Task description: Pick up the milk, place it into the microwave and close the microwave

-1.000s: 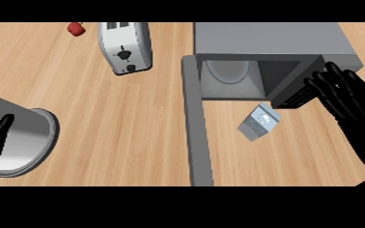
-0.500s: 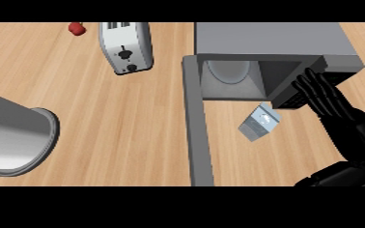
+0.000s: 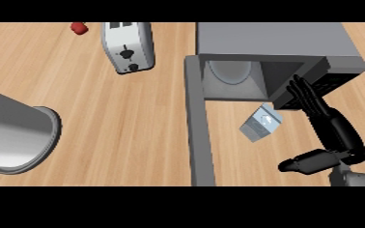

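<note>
One hand of mine shows, the right hand (image 3: 333,134), its fingers (image 3: 306,95) straight and pointing toward eleven o'clock, tips near the open microwave (image 3: 274,41), thumb jutting toward nine. The milk (image 3: 261,122) lies on the tabletop (image 3: 107,125) just at nine o'clock of my palm, apart from it, below the microwave's mouth and right of its open door (image 3: 199,125). A toaster (image 3: 128,47) sits at eleven o'clock.

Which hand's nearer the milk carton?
Right. The right hand is open just right of the milk carton, not touching it. The left hand is out of view.
</note>
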`<action>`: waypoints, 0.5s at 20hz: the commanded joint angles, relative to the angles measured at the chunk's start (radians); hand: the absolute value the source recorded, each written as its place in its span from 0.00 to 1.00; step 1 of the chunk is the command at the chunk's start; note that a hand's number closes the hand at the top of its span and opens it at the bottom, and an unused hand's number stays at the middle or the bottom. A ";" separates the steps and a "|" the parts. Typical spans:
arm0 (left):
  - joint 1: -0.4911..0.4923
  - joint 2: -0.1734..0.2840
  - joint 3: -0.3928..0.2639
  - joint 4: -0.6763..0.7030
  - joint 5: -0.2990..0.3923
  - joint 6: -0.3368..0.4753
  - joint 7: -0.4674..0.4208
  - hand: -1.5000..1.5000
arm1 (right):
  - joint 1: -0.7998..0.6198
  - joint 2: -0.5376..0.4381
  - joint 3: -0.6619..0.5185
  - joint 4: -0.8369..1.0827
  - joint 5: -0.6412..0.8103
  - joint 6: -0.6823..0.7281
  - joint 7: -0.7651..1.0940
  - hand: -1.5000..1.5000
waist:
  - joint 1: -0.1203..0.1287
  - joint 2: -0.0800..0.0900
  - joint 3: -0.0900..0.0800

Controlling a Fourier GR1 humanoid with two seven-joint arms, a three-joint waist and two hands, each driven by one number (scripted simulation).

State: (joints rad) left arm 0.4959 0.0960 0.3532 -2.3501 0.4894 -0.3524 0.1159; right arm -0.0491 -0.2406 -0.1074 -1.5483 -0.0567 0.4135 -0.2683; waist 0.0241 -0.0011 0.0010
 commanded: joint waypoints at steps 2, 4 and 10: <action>0.082 -0.007 0.038 -0.137 0.186 -0.048 0.022 0.00 | -0.017 0.011 0.013 0.193 0.108 -0.032 -0.132 0.00 | 0.007 0.000 0.000; 0.088 0.005 0.061 -0.135 0.223 -0.048 0.031 0.00 | -0.059 0.004 0.012 0.299 0.161 -0.062 -0.187 0.00 | 0.017 0.001 0.001; 0.134 -0.017 0.106 -0.096 0.230 -0.125 -0.041 0.00 | -0.115 -0.011 0.014 0.525 0.238 -0.087 -0.368 0.00 | 0.013 0.001 0.001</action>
State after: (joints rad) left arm 0.5721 0.0951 0.4320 -2.3378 0.5619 -0.4425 0.0760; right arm -0.1271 -0.2602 -0.1093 -1.1463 0.1147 0.3660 -0.5464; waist 0.0347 0.0002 0.0018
